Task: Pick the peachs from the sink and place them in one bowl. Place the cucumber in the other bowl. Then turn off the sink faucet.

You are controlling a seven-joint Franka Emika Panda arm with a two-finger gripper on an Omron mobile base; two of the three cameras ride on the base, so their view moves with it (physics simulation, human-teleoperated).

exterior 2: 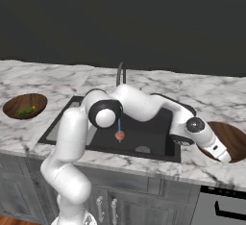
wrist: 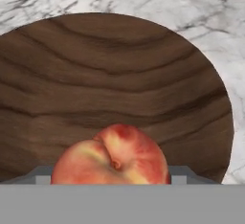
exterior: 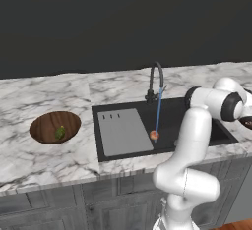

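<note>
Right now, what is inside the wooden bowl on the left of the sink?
The cucumber lies inside that bowl, near its front rim. Nothing else is seen in it. The part of the bowl's floor under the cucumber is covered.

White arm stretched right over wooden bowl (exterior 2: pixel 236 140) (peach (exterior 2: pixel 119 135) under running faucet (exterior 2: pixel 120 74))

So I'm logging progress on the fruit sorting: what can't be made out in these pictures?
- Hand view: the claw's fingertips are hidden behind the peach, so the grip is unclear.
- Right base view: the arm covers part of the right bowl.
- Left base view: the cucumber is too small for detail.
</note>
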